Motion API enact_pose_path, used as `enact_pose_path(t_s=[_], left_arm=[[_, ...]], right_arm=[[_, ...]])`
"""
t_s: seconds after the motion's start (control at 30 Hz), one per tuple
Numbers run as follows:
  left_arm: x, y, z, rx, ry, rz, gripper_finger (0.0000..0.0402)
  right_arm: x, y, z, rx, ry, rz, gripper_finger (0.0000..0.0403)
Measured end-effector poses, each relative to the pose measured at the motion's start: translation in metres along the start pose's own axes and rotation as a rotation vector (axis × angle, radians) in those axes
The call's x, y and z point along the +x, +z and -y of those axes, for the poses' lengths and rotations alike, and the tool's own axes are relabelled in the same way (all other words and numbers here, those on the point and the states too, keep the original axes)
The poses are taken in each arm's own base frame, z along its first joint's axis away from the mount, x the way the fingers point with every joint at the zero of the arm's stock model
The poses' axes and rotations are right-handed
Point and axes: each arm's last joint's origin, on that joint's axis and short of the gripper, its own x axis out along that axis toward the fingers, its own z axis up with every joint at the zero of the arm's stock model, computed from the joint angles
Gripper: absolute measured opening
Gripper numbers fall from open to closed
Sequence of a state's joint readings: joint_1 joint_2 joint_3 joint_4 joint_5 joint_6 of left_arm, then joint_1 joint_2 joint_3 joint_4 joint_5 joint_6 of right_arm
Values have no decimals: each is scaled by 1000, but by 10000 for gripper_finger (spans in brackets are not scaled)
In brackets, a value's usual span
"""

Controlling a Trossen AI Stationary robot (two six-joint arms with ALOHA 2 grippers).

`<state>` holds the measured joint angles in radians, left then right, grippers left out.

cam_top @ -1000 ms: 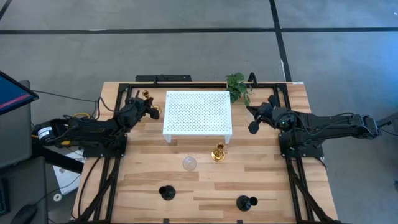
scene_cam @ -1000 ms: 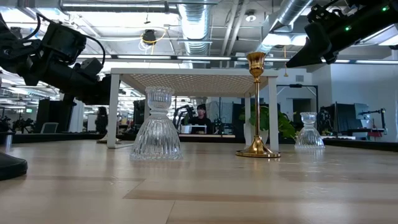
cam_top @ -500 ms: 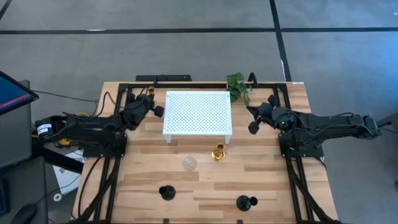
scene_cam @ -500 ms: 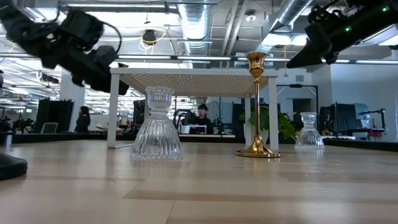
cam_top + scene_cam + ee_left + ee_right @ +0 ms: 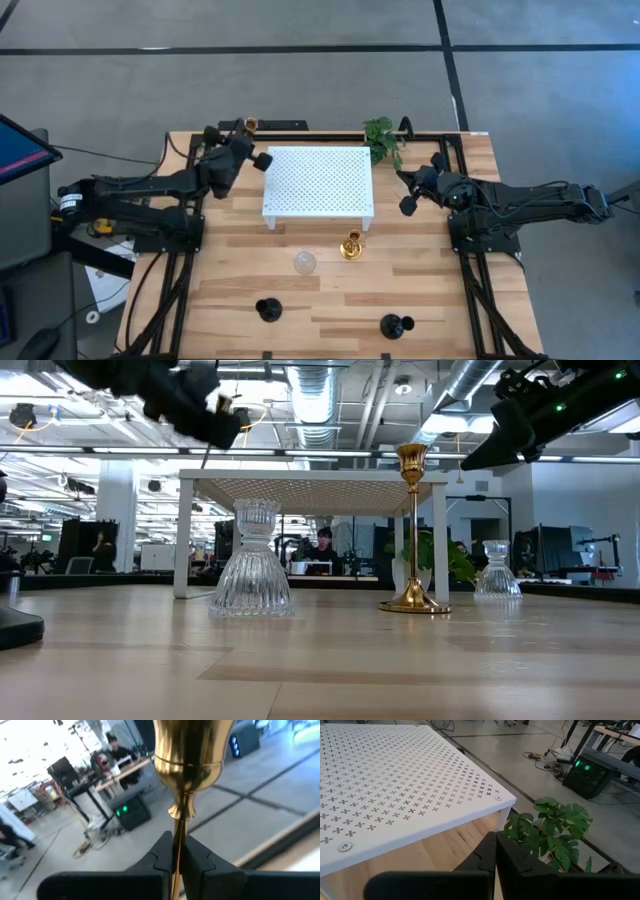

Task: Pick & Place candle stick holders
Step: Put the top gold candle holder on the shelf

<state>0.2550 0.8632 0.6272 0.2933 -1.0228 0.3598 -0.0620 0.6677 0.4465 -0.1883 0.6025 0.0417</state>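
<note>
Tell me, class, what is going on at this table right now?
The left gripper is shut on the slim stem of a gold candle stick holder, held up in the air by the far left corner of the white perforated stand. The right gripper hangs shut and empty beside the stand, near the small green plant. Another gold holder stands on the table.

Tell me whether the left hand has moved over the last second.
Yes. The left hand, shut on a gold candle stick holder, rose and shifted toward the far left corner of the white perforated stand.
</note>
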Motion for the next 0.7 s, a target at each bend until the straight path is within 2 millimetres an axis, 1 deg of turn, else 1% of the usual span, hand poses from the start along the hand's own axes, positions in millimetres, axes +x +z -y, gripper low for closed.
enact_pose_path(t_s=[0.07, 0.13, 0.27, 0.37, 0.5, 0.6, 0.7], left_arm=[[-2, 14, -2, -33, -41, 38, 14], [-5, 25, -1, -59, -132, 89, 14], [-11, 40, 1, -142, -303, 170, 14], [-15, 42, 4, -175, -389, 192, 14], [-15, 42, 5, -225, -413, 185, 14], [-11, 41, 8, -280, -463, 179, 14], [-1, 38, 15, -304, -551, 170, 14]], right_arm=[[0, 0, 0, 0, 0, 0, 0], [0, 0, 0, 0, 0, 0, 0], [0, 0, 0, 0, 0, 0, 0], [0, 0, 0, 0, 0, 0, 0], [0, 0, 0, -2, 0, -3, 0], [0, 0, 0, -3, 0, -3, 0], [0, 0, 0, -2, 0, -3, 0]])
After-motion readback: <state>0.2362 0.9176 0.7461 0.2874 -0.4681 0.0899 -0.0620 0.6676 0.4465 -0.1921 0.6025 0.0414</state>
